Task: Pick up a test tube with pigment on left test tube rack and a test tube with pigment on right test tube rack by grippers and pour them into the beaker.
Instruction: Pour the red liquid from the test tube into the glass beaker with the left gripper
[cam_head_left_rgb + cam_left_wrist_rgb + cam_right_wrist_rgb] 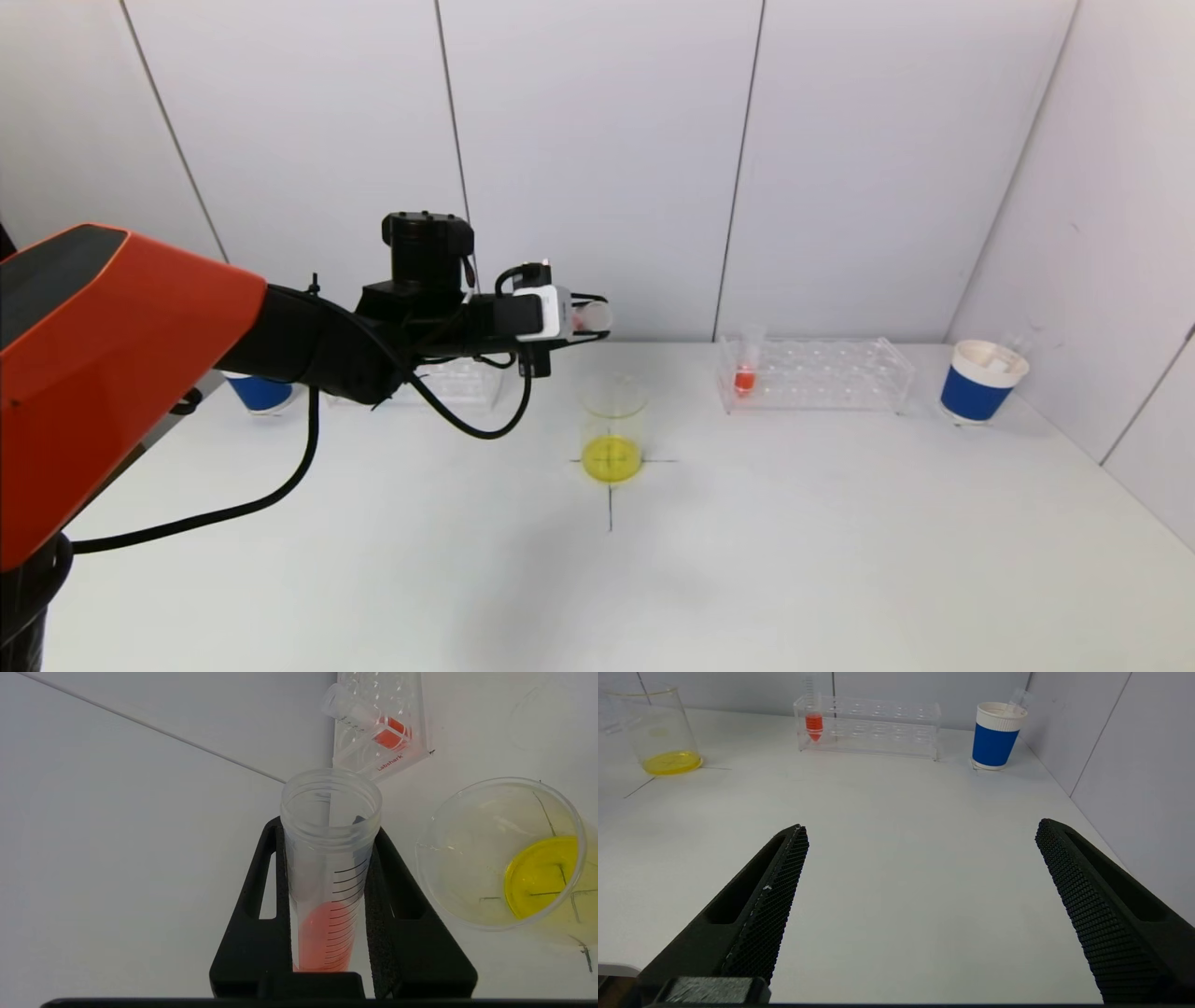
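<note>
My left gripper (588, 319) is shut on a clear test tube (327, 868) with orange-red pigment at its bottom. It holds the tube roughly level, above and just behind the beaker (613, 429), open mouth toward the head camera. The beaker holds yellow liquid (542, 877) and stands on a black cross mark. The right rack (812, 373) holds one tube with red pigment (745, 378) at its left end; that tube also shows in the right wrist view (813, 721). The left rack (457, 381) is partly hidden behind my arm. My right gripper (920, 858) is open and empty, well above the table.
A blue and white paper cup (982, 383) stands at the far right with an empty tube in it. Another blue cup (260, 392) stands at the far left behind my arm. White walls close the back and right side.
</note>
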You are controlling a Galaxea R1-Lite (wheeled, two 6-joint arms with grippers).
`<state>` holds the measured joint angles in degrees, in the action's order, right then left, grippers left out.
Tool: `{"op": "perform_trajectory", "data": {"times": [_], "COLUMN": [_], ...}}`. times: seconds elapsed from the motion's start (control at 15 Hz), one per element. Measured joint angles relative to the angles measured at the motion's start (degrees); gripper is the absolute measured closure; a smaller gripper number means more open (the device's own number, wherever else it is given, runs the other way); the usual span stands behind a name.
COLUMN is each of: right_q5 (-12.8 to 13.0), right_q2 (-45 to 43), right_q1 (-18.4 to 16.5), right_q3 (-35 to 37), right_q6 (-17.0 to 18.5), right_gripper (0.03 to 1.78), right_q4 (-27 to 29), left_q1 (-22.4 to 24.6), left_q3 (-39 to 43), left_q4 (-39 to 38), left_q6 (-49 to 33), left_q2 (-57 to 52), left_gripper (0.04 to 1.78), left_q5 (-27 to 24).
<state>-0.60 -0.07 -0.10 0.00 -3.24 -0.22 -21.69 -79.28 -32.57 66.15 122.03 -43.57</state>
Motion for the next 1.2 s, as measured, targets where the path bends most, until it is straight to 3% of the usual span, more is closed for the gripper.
{"op": "perform_trajectory", "data": {"times": [1.2], "right_q5": [0.0], "right_q2": [0.0], "right_q1": [0.0], "right_q3": [0.0], "right_q6": [0.0], "right_gripper": [0.04], "right_q4": [0.0], "left_q1": [0.3], "left_q3": [3.0], "left_q4": [-4.8], "left_q6": [10.8], "left_q2": [0.5], "left_gripper": [1.36], "left_q5": [-1.5]}}
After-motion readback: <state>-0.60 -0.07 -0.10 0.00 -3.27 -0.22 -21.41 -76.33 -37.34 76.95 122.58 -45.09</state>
